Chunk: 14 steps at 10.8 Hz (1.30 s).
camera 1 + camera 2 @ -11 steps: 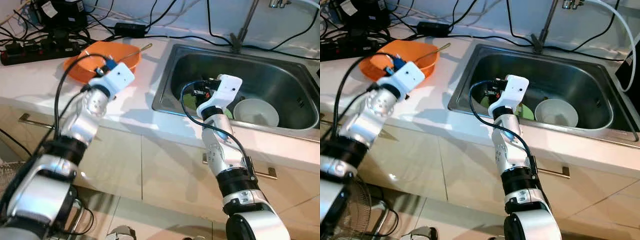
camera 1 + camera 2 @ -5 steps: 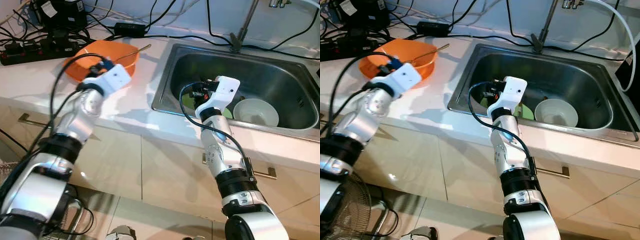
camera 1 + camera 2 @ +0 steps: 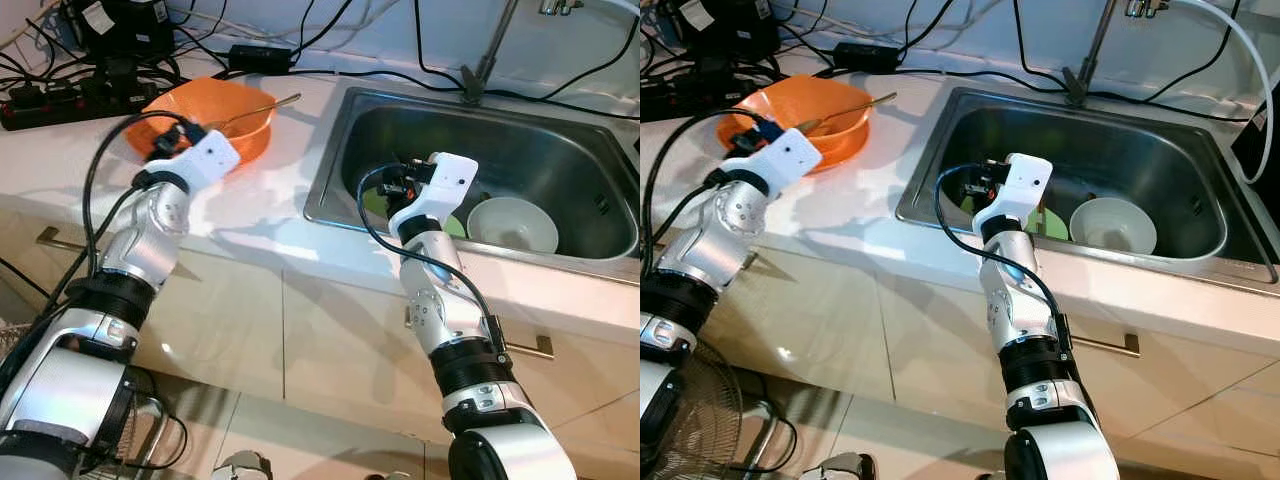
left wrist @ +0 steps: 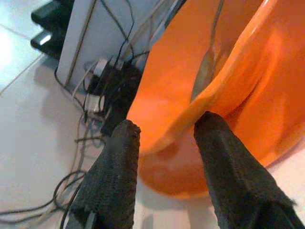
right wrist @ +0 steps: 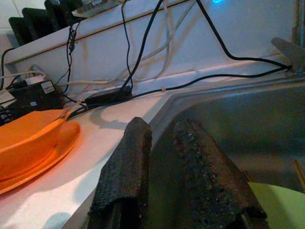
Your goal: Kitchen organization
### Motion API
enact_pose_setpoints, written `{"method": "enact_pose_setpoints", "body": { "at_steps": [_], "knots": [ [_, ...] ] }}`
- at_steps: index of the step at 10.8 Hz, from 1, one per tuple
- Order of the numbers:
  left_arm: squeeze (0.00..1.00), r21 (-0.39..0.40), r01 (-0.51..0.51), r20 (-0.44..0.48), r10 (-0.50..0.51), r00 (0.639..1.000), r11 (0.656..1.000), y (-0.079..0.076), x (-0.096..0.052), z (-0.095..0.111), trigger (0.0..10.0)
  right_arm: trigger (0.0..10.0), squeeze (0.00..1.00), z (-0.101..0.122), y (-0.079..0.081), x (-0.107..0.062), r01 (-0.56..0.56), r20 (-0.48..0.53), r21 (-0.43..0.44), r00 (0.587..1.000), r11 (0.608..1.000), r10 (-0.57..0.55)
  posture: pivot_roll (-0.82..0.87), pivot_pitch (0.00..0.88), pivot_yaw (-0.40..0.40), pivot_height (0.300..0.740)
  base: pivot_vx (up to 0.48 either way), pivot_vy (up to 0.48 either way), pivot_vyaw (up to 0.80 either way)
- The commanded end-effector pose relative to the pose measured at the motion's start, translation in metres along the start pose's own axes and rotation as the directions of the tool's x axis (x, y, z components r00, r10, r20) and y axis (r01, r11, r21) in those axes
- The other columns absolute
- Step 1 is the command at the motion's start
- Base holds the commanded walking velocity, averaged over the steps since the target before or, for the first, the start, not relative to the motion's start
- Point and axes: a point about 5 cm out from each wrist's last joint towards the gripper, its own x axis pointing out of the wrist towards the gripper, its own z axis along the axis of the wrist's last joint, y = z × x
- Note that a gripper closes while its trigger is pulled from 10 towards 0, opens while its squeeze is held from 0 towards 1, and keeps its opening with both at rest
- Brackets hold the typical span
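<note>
- Orange bowl (image 3: 213,118) sits on the tabletop (image 3: 60,150) left of the sink (image 3: 590,215), a spoon (image 3: 262,106) lying in it, handle towards the sink.
- Left pincer (image 4: 167,138) is right at the bowl's near rim, fingers spread, one on each side of the rim edge, not pinching.
- Right pincer (image 5: 159,138) hangs over the sink's left part, fingers nearly pressed together, holding nothing.
- White bowl (image 3: 512,224) and green plate (image 3: 1045,222) lie in the sink.
- Left arm is clearly nearer the orange bowl; likely next: draw back from it.

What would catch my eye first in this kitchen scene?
Probably the bright orange bowl on the white counter, a spoon resting in it, with the robot's left hand open at its rim. Next, the steel sink to the right, holding a white bowl and a green plate, the right hand above it.
</note>
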Motion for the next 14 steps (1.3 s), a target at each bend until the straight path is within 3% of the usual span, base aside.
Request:
{"method": "enact_pose_setpoints", "body": {
  "at_steps": [1,2,3,4,6,7,9,10,12,14],
  "knots": [
    [0.00,-0.003,-0.037,-0.025,0.037,0.999,0.999,0.009,0.002,-0.003,10.0,10.0,0.00,0.000,-0.004,-0.002,0.010,-0.008,0.002,1.000,1.000,-0.010,0.10,0.038,-0.042,0.740,0.000,0.000,0.00],
    [0.00,-0.032,-0.058,-0.035,0.057,0.998,0.998,0.013,0.002,-0.005,10.0,10.0,0.00,0.000,-0.004,-0.001,0.010,-0.009,0.001,1.000,1.000,-0.010,0.09,0.044,-0.039,0.740,0.000,0.000,0.00],
    [0.00,-0.156,-0.029,0.030,0.034,0.999,0.987,0.011,-0.003,0.005,10.0,10.0,0.00,0.000,-0.004,-0.002,0.011,-0.006,0.003,1.000,1.000,-0.011,0.09,0.048,-0.038,0.740,0.000,0.000,0.00],
    [0.00,-0.208,0.023,0.098,-0.003,0.995,0.978,0.006,-0.016,0.013,10.0,10.0,0.00,0.000,-0.004,-0.003,0.013,-0.004,0.005,1.000,1.000,-0.013,0.09,0.055,-0.037,0.740,0.000,0.000,0.00],
    [0.00,-0.243,0.065,0.147,-0.030,0.989,0.968,0.000,-0.044,0.013,10.0,10.0,0.00,-0.002,-0.005,-0.005,0.014,-0.013,0.007,1.000,1.000,-0.014,0.10,0.072,-0.046,0.740,0.000,0.000,0.00],
    [0.00,-0.248,0.080,0.146,-0.045,0.988,0.965,0.000,-0.049,0.012,10.0,10.0,0.00,-0.003,-0.003,-0.005,0.010,-0.018,0.011,1.000,1.000,-0.010,0.11,0.073,-0.047,0.740,0.000,0.000,0.00],
    [0.00,-0.188,0.133,0.138,-0.108,0.985,0.973,-0.002,-0.055,0.012,10.0,10.0,0.00,-0.004,0.000,-0.004,-0.003,-0.021,0.017,1.000,1.000,0.003,0.11,0.073,-0.049,0.740,0.000,0.000,0.00],
    [0.00,-0.051,0.221,0.119,-0.213,0.970,0.974,-0.012,-0.057,0.010,10.0,10.0,0.00,-0.005,0.000,-0.005,-0.002,-0.027,0.021,1.000,1.000,0.002,0.11,0.074,-0.050,0.740,0.000,0.000,0.00],
    [0.00,0.037,0.287,0.119,-0.290,0.950,0.957,-0.021,-0.052,0.015,10.0,10.0,0.00,-0.004,0.000,-0.004,-0.003,-0.027,0.024,1.000,1.000,0.004,0.11,0.072,-0.048,0.740,0.000,0.000,0.00],
    [0.00,0.136,0.290,0.112,-0.306,0.945,0.947,-0.017,-0.040,0.020,10.0,10.0,0.00,-0.004,0.000,-0.004,-0.001,-0.027,0.025,1.000,1.000,0.002,0.10,0.068,-0.041,0.740,0.000,0.000,0.00]
  ]
}}
